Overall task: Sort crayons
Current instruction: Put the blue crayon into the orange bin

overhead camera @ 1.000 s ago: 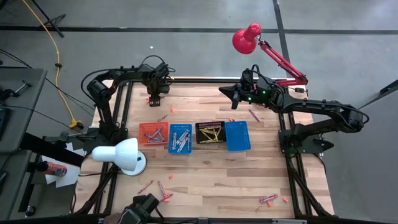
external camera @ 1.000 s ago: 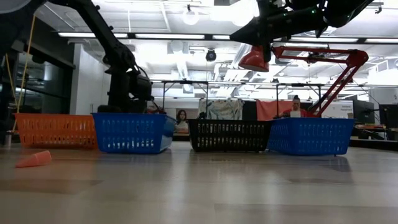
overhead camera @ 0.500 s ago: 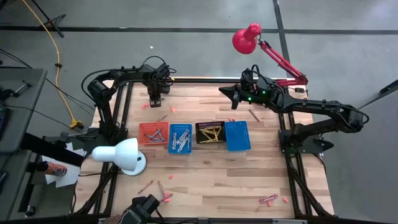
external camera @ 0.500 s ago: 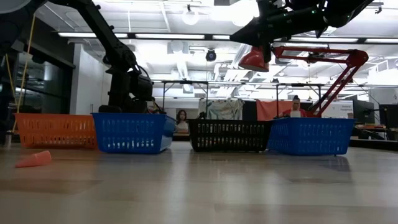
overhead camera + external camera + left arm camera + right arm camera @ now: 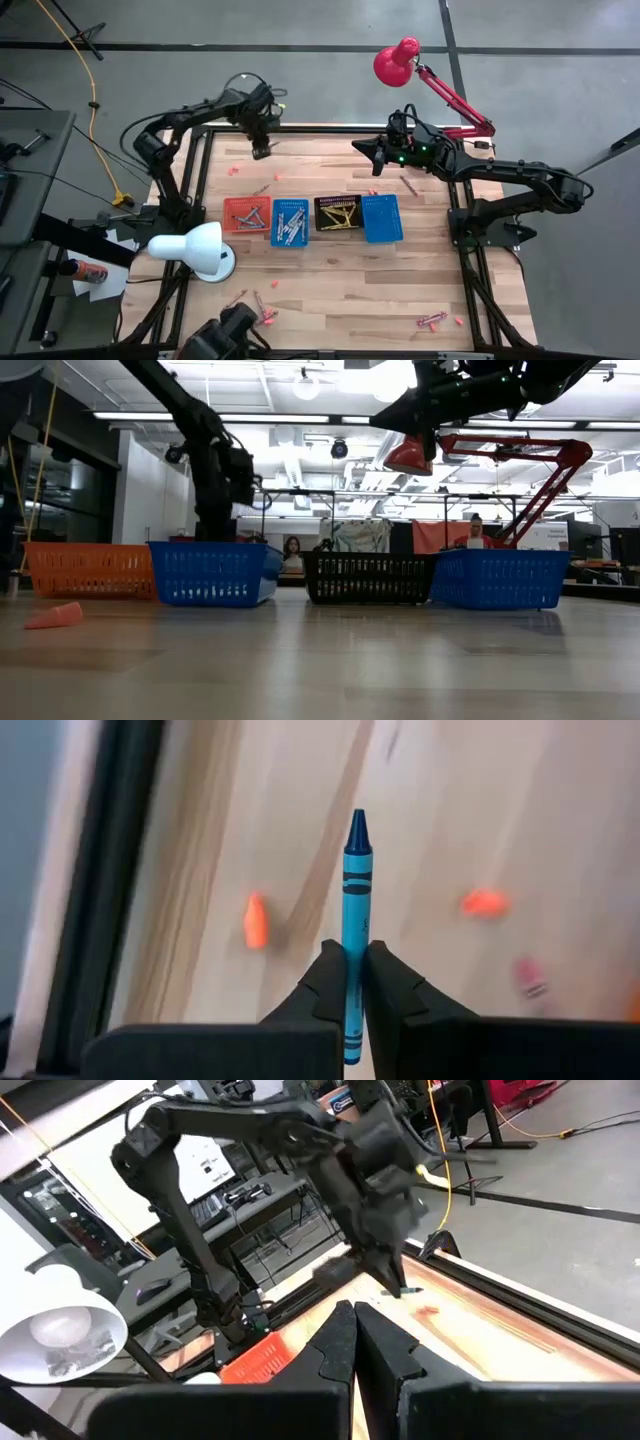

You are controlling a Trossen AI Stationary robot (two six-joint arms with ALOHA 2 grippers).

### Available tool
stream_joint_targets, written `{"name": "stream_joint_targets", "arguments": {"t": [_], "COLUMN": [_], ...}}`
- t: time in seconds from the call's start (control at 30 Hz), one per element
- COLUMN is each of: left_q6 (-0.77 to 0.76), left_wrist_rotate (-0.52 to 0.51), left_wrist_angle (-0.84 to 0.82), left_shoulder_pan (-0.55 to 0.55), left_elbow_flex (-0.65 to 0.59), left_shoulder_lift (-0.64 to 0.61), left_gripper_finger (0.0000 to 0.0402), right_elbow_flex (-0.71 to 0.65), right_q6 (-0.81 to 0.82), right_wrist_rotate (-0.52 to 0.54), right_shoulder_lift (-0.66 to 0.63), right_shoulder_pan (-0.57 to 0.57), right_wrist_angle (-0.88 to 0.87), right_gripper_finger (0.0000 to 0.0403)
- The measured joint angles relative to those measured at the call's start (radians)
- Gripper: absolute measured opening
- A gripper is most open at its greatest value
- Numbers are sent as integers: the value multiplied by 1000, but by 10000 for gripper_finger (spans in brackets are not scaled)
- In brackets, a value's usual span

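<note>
The left gripper (image 5: 354,982) is closed on a blue crayon (image 5: 355,920), pinched near its lower end, tip pointing away, and is held above the table's (image 5: 330,280) far left corner. The right gripper (image 5: 352,1332) is shut on nothing, raised over the far right of the table. Orange bits (image 5: 255,920) lie on the wood below the crayon. Four baskets (image 5: 291,221) are lined up mid-table, all but the rightmost holding sorted crayons; loose crayons (image 5: 262,305) are scattered along the near edge, beside a white lamp (image 5: 195,248).
</note>
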Motion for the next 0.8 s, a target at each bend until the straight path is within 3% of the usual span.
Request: {"name": "stream_joint_targets", "arguments": {"t": [0.1, 0.27, 0.33, 0.57, 0.67, 0.8], "left_q6": [-68, -237, -325, -677, -793, -848], "left_wrist_rotate": [100, 357, 385, 339, 232, 76], "left_wrist_angle": [52, 220, 344, 867, 1051, 1168], "left_shoulder_pan": [-4, -28, -60, -253, -363, -499], "left_elbow_flex": [-12, -85, -145, -414, -497, -539], "left_shoulder_lift": [-76, -237, -306, -513, -573, -613], "left_gripper_finger": [0, 0, 0, 0, 0, 0], "right_elbow_flex": [0, 0, 0, 0, 0, 0], "right_q6": [-24, -47, -59, -71, -71, -80], "right_wrist_rotate": [0, -1, -5, -97, -161, -256], "right_shoulder_lift": [0, 0, 0, 0, 0, 0], "right_shoulder_pan": [0, 0, 0, 0, 0, 0], "right_wrist_angle": [-9, -23, -23, -1, 38, 112], "right_gripper_finger": [0, 0, 0, 0, 0, 0]}}
